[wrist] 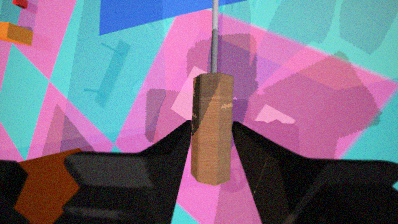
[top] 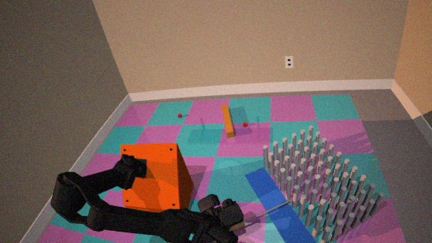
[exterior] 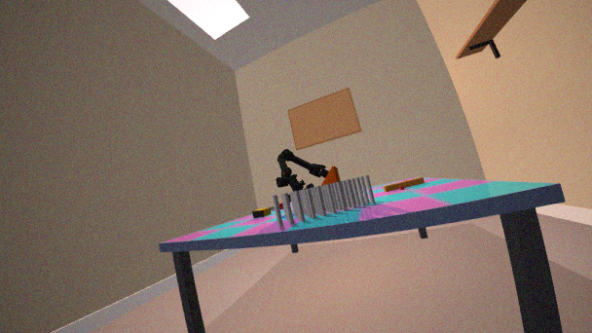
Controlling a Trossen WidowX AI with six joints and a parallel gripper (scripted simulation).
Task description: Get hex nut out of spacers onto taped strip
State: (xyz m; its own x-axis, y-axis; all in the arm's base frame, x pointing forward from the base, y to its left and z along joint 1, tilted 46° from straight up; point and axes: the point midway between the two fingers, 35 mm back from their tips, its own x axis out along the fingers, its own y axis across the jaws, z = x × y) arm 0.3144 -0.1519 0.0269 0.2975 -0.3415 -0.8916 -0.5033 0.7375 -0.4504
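My gripper (top: 237, 227) (wrist: 211, 124) is shut on the wooden handle (wrist: 212, 150) of a tool, low over the table on the near side of the taped strip. The tool's thin metal rod (top: 267, 212) (wrist: 215, 45) crosses above the blue taped strip (top: 264, 185) (wrist: 145, 15) and reaches the front row of the spacers. The rod's far end is hidden or too small to make out, and lies outside the wrist view. The grey metal spacers (top: 309, 216) (exterior: 312, 202) stand upright in a dense field. I cannot make out the hex nut in any view.
The orange wedge block (top: 153, 188) stands at the arm's base. An orange-yellow bar (top: 227, 121) (exterior: 404, 184) (wrist: 19, 35) and two small red pieces (top: 179, 116) (top: 244, 124) are farther back. A yellow and black block (exterior: 261, 212) shows left of the spacers in the exterior view.
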